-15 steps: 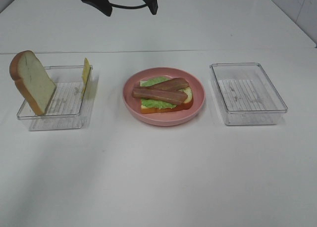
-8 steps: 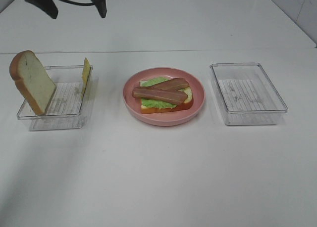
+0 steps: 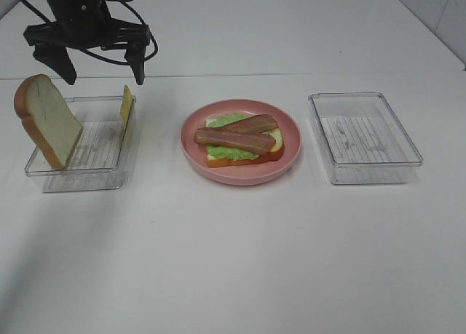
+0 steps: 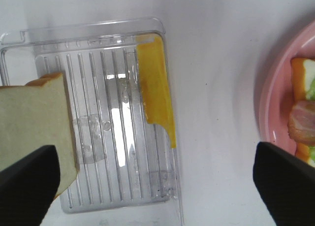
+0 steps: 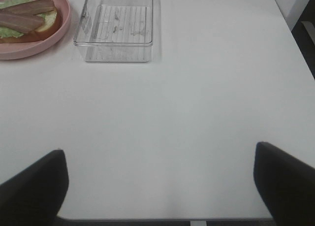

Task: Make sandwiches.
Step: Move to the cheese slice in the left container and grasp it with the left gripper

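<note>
On the pink plate (image 3: 291, 156) lies a partly built sandwich (image 3: 242, 140): a bread slice, green lettuce and two bacon strips on top. A second bread slice (image 3: 47, 119) leans upright at the left end of the left clear tray (image 3: 79, 175). A thin yellow cheese slice (image 3: 127, 105) stands against that tray's right wall. My left gripper (image 3: 100, 70) hangs open above this tray. In the left wrist view the gripper (image 4: 155, 186) spans the bread (image 4: 32, 122) and the cheese (image 4: 156, 88). My right gripper (image 5: 157, 186) is open over bare table, holding nothing.
An empty clear tray (image 3: 364, 137) stands right of the plate; the right wrist view shows it (image 5: 115, 24) beside the plate (image 5: 29, 46). The white table's near edge (image 5: 162, 218) runs below the right gripper, with a dark gap past its right edge.
My left arm has swung from the top centre of the view leftward and down, ending above the left tray. Food and trays have not moved.
</note>
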`<action>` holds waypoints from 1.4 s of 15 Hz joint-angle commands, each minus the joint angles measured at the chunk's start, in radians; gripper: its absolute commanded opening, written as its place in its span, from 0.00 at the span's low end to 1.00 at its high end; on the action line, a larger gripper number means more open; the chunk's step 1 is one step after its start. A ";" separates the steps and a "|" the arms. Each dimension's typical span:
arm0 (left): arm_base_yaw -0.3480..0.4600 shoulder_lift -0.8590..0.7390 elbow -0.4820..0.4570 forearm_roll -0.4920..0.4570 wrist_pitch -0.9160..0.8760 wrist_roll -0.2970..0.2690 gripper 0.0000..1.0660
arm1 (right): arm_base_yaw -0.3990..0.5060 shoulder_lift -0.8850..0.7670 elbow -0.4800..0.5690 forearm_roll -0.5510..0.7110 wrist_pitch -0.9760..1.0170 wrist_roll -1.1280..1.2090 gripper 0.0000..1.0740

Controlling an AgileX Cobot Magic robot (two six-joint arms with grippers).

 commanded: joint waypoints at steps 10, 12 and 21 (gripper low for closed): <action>0.001 0.131 0.003 -0.008 -0.057 -0.094 0.96 | -0.007 -0.031 0.004 -0.003 -0.011 -0.012 0.92; 0.001 0.144 0.003 -0.008 -0.063 -0.093 0.96 | -0.007 -0.031 0.004 -0.003 -0.011 -0.012 0.92; 0.001 0.144 0.003 -0.008 -0.100 -0.094 0.42 | -0.007 -0.031 0.004 -0.003 -0.011 -0.012 0.92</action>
